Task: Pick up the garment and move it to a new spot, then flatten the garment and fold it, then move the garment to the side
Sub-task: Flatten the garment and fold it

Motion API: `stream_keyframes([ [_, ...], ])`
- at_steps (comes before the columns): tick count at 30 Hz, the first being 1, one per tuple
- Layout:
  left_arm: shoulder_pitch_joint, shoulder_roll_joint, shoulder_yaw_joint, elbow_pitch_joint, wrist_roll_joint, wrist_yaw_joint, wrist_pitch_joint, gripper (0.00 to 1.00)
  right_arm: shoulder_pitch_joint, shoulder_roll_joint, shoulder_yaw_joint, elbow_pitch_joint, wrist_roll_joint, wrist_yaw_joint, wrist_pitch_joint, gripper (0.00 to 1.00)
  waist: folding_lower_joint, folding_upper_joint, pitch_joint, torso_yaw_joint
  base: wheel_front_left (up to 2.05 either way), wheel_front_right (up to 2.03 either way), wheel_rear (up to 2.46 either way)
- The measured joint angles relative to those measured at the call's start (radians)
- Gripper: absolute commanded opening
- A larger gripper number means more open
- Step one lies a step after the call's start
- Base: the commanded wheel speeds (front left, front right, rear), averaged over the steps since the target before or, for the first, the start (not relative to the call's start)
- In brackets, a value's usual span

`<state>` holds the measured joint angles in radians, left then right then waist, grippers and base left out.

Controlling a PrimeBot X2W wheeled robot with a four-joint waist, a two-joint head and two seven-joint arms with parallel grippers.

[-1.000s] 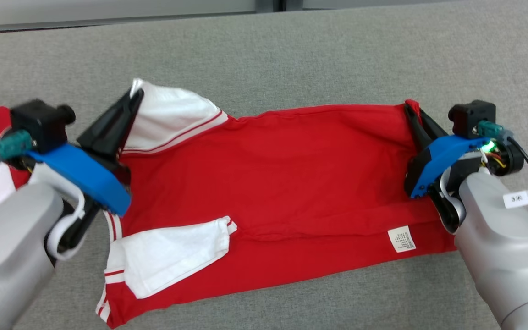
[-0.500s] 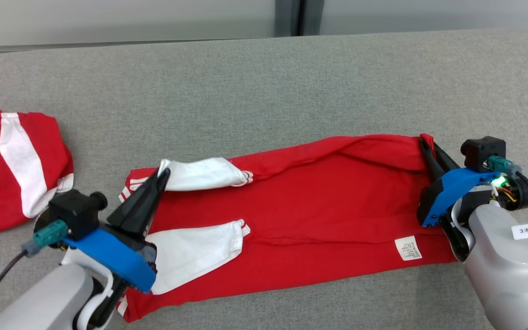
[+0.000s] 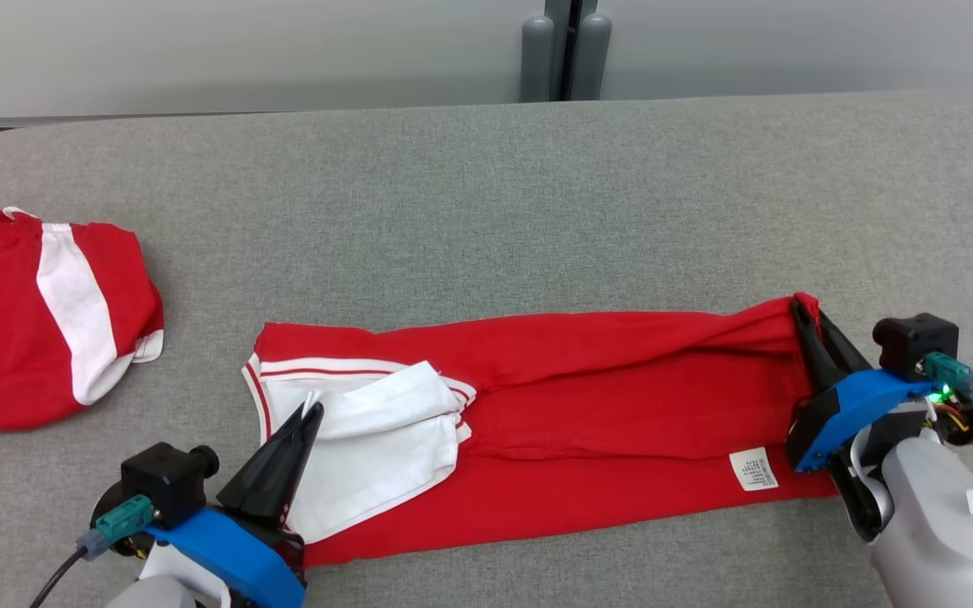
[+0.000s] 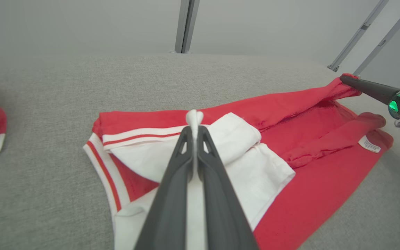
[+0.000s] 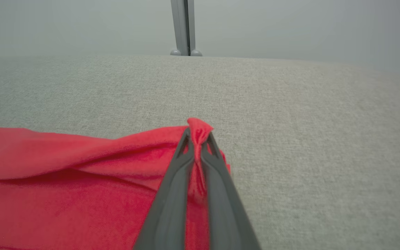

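Note:
A red garment (image 3: 605, 414) with white sleeves lies as a long folded band on the grey table (image 3: 486, 211). My left gripper (image 3: 311, 411) is shut on a white sleeve edge at the band's left end; the left wrist view shows white cloth (image 4: 194, 118) pinched between the tips of that gripper (image 4: 194, 126). At the band's right end my right gripper (image 3: 799, 306) is shut on a red corner, lifted a little off the table. Red cloth (image 5: 198, 130) bunches between that gripper's (image 5: 196, 137) tips in the right wrist view. The white care label (image 3: 754, 469) faces up near the right end.
A second red and white garment (image 3: 39, 321) lies bunched at the table's left edge. Beyond the table's far edge stand a pale wall and a grey post (image 3: 567, 55). Bare grey table stretches behind the folded band.
Both grippers have drawn the far edge of the garment toward me, folding it into a narrow band with one sleeve over the other. The head camera has tilted up.

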<state>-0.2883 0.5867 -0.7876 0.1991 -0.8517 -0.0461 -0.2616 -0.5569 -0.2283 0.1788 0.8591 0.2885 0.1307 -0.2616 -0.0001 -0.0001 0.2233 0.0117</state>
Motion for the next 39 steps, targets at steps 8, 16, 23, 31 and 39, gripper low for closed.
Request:
stream_keyframes([
  [8, 0.055, -0.045, 0.084, 0.005, 0.035, -0.001, 0.000, 1.00, 0.066, 0.013, -0.039, -0.063, 0.005, 0.000, 0.000, 1.00, 0.0000, 0.0000, -0.018, -0.005, 0.00, 0.00, 0.00],
  [16, 0.152, -0.150, 0.369, -0.092, 0.219, 0.033, 0.000, 1.00, 0.122, 0.007, -0.092, -0.187, 0.006, 0.000, -0.001, 1.00, 0.0000, 0.0000, -0.023, -0.011, 0.00, 0.00, 0.00],
  [23, 0.238, -0.312, 0.649, -0.188, 0.468, 0.035, 0.000, 1.00, 0.122, 0.019, -0.115, -0.119, -0.014, 0.000, -0.001, 1.00, 0.0000, 0.0001, -0.019, -0.006, 0.00, 0.00, 0.00],
  [31, 0.287, -0.463, 0.867, -0.205, 0.624, -0.016, 0.000, 1.00, 0.090, 0.040, -0.112, 0.034, -0.019, 0.000, -0.001, 1.00, 0.0000, 0.0002, -0.011, 0.003, 0.00, 0.00, 0.00],
  [39, 0.306, -0.517, 0.979, -0.186, 0.733, -0.034, 0.000, 1.00, 0.058, 0.063, -0.092, 0.137, -0.005, 0.000, -0.004, 1.00, 0.0000, 0.0000, -0.006, 0.008, 0.00, 0.00, 0.00],
])
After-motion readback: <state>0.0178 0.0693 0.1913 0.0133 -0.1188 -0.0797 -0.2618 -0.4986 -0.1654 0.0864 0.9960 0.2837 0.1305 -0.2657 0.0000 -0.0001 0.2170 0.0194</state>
